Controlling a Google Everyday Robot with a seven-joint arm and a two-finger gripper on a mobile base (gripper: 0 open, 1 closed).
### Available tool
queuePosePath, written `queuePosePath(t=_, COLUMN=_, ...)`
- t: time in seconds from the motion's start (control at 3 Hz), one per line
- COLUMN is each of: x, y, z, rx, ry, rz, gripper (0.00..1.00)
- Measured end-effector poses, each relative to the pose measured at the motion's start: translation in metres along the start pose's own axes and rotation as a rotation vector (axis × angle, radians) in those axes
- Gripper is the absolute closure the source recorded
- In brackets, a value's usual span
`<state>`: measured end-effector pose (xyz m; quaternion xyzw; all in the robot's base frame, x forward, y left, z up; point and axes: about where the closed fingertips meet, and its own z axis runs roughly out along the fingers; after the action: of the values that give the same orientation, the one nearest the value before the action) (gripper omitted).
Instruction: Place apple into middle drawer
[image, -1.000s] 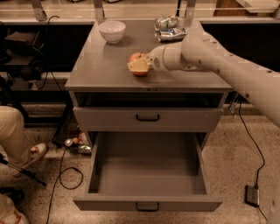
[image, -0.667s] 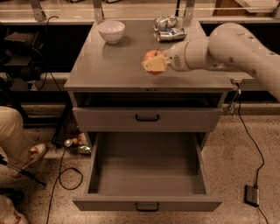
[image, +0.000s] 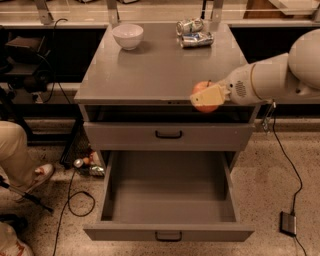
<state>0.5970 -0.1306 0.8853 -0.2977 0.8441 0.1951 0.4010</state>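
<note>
The red-orange apple (image: 202, 88) is held in my gripper (image: 206, 97), which is shut on it at the front right edge of the tabletop, in the air just past the edge. My white arm comes in from the right. The middle drawer (image: 170, 233), wide and grey with a small black handle, stands pulled fully open below, and its inside shows nothing in it. The apple is above the drawer's back right part. The upper drawer (image: 169, 136) right under the tabletop is shut.
On the grey tabletop (image: 150, 70) a white bowl (image: 128, 36) stands at the back left and two crushed cans (image: 194, 33) lie at the back right. A person's leg and shoe (image: 20, 165) are at the left. Cables and a small box (image: 289, 223) lie on the floor.
My gripper has carried the apple from the middle of the tabletop to the right and forward, to its front edge over the open drawer.
</note>
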Motion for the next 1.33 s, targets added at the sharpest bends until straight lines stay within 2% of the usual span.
queuePosePath(t=0.33, x=0.054, y=0.023, z=0.001, rx=-0.069, ry=0.103, rz=0.064, gripper=1.0)
queuePosePath(t=0.67, x=0.07, y=0.031, z=0.002, rx=-0.09, ry=0.136, rz=0.079, gripper=1.0)
queuePosePath(t=1.0, x=0.07, y=0.031, z=0.002, rx=-0.09, ry=0.136, rz=0.078, gripper=1.0)
queuePosePath(t=1.33, x=0.083, y=0.031, z=0.01, rx=-0.105, ry=0.147, rz=0.091, gripper=1.0)
